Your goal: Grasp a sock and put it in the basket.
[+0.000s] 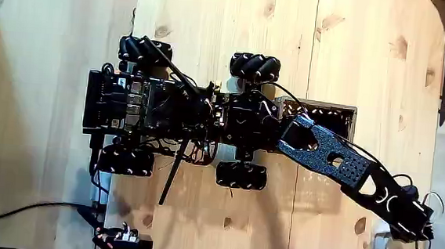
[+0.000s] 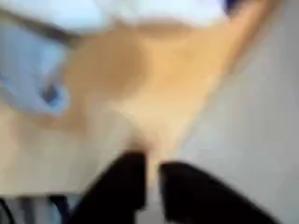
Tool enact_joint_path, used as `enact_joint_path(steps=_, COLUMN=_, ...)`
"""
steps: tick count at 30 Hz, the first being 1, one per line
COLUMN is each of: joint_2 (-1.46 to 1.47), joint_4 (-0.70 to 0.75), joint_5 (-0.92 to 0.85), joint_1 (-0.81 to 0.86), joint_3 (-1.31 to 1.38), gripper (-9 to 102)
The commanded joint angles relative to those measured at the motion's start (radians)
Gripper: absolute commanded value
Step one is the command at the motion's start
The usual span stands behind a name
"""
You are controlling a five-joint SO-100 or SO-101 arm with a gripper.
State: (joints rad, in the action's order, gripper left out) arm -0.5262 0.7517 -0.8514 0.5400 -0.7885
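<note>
White blurred fabric, maybe sock (image 2: pixel 140 11), beyond dark fingers (image 2: pixel 117 191).

Wheeled robot in the middle of the table, arm stretched right.

In the fixed view the basket (image 1: pixel 335 112) sits just right of the robot's body (image 1: pixel 176 109), partly under the arm (image 1: pixel 345 166), which reaches to the lower right.
</note>
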Motion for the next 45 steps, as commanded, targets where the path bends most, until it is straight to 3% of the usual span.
enact_joint_path(steps=1, joint_2=-0.054, joint_4=0.043, joint_5=-0.012, joint_1=-0.014, joint_3=0.043, gripper=0)
enact_joint_path(steps=3, joint_2=-0.049, joint_4=0.055, joint_5=-0.041, joint_1=-0.015, joint_3=0.043, gripper=2)
enact_joint_path(steps=7, joint_2=-0.040, joint_4=0.051, joint_5=-0.121, joint_1=-0.015, joint_3=0.043, gripper=26)
enact_joint_path(steps=10, joint_2=-0.025, joint_4=0.043, joint_5=-0.112, joint_1=-0.018, joint_3=0.043, gripper=28)
enact_joint_path(steps=15, joint_2=0.020, joint_4=0.002, joint_5=-0.120, joint_1=-0.021, joint_3=0.043, gripper=56)
enact_joint_path(steps=35, joint_2=0.204, joint_4=-0.322, joint_5=-0.129, joint_1=0.017, joint_3=0.043, gripper=55)
enact_joint_path(steps=45, joint_2=0.284, joint_4=-0.387, joint_5=-0.195, joint_1=0.038, joint_3=0.044, gripper=55)
